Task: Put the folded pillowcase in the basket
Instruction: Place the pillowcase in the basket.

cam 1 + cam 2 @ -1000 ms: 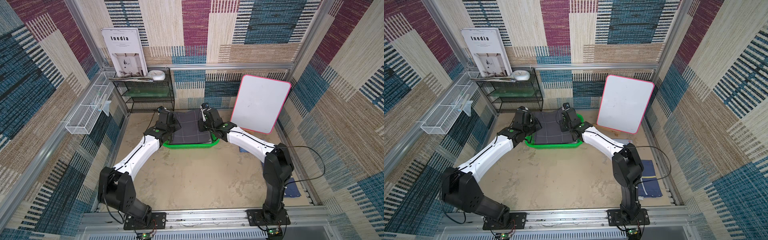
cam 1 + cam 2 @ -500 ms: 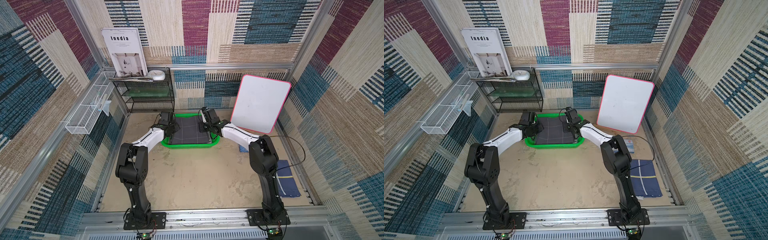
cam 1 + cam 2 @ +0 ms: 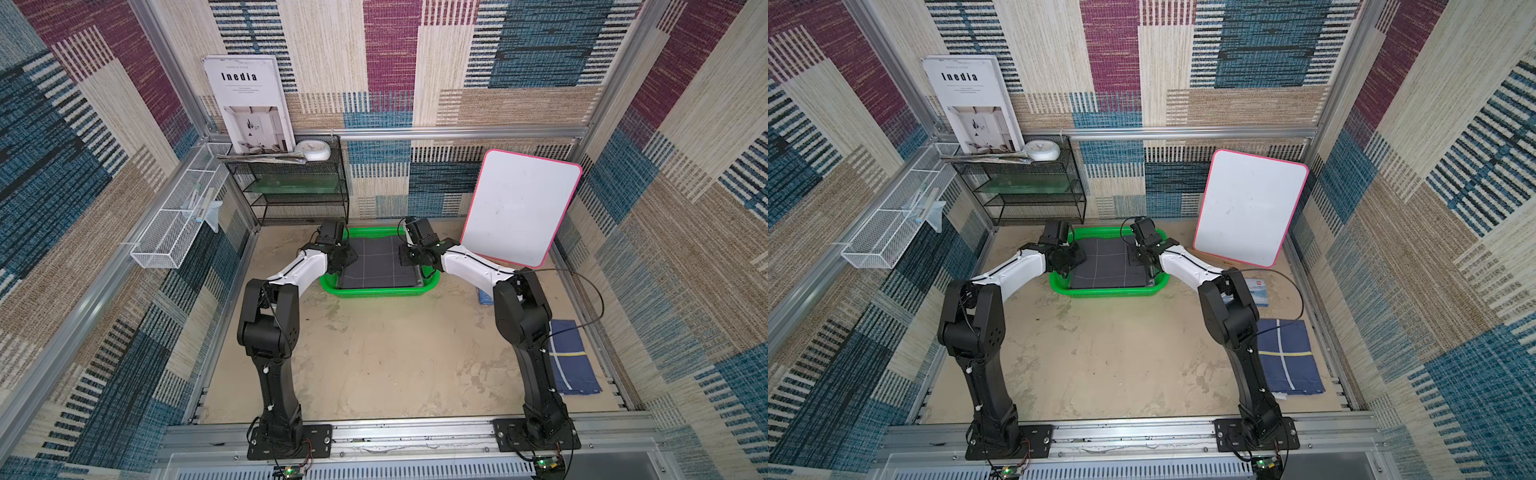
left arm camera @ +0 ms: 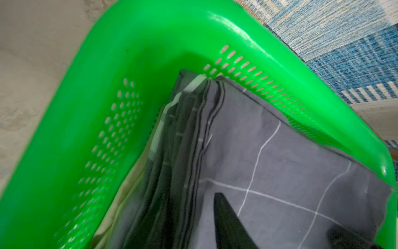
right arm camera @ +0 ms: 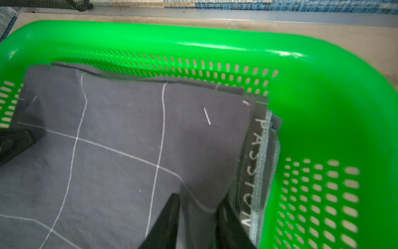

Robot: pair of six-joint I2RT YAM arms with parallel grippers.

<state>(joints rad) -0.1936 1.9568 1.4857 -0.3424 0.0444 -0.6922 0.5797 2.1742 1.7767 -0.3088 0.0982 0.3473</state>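
The folded pillowcase (image 3: 378, 262) (image 3: 1106, 262), dark grey with thin white grid lines, lies flat inside the bright green basket (image 3: 376, 291) (image 3: 1104, 293) at the back of the floor. It rests on other folded cloths, one with a lettered band (image 5: 256, 161). My left gripper (image 3: 343, 259) (image 4: 189, 220) sits at its left edge, one finger (image 4: 228, 224) on top and the other blurred beside the stack. My right gripper (image 3: 409, 255) (image 5: 198, 215) is at the right edge. Its fingers (image 5: 165, 220) stand apart with a low ridge of cloth between them.
A pink-rimmed whiteboard (image 3: 519, 208) leans on the back wall, right of the basket. A black mesh shelf (image 3: 299, 187) stands behind it at the left, and a white wire rack (image 3: 178, 220) hangs on the left wall. A blue folded cloth (image 3: 571, 357) lies at the right.
Both arms lowered the pillowcase from above the basket down into it. Both grippers, which were shut on its edges, have since spread their fingers.
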